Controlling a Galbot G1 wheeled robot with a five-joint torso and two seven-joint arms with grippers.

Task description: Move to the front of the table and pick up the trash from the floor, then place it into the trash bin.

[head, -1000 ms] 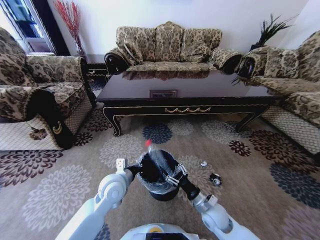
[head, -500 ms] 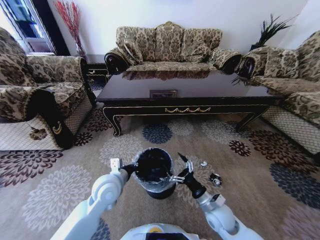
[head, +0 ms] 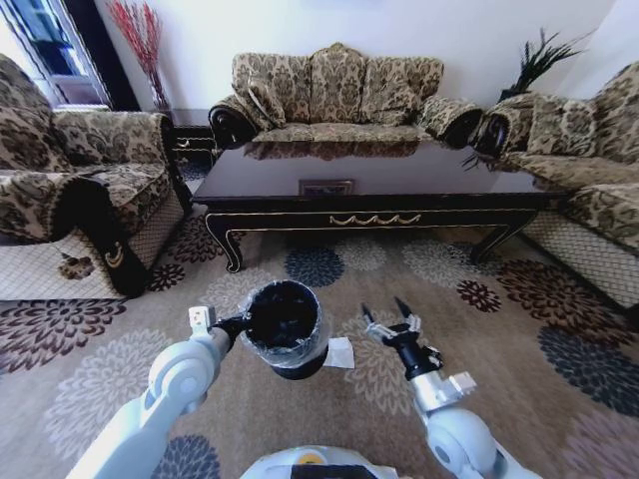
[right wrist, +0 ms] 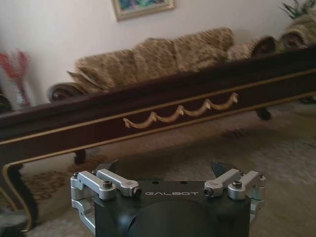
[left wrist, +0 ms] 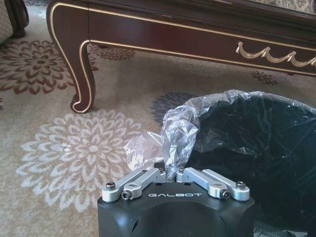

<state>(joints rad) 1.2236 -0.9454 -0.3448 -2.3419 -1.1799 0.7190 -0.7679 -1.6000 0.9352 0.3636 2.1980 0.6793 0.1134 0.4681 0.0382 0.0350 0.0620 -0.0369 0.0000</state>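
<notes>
While the left end effector [head: 232, 324] pinches the clear liner at the rim of the small round black trash bin [head: 283, 329], holding it off the patterned beige carpet [head: 90, 389], the flat white paper napkin [head: 339, 352] lies on the floor just beside the bin, between the 2 arms. Its right end effector [head: 389, 311], fingers spread and empty, hovers nearer, pointing toward the long dark bench [head: 369, 190], napkin down to its left.

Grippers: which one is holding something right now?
The left gripper, pinched shut on the clear liner at the rim of the trash bin. The right gripper is open and empty over the carpet.
</notes>
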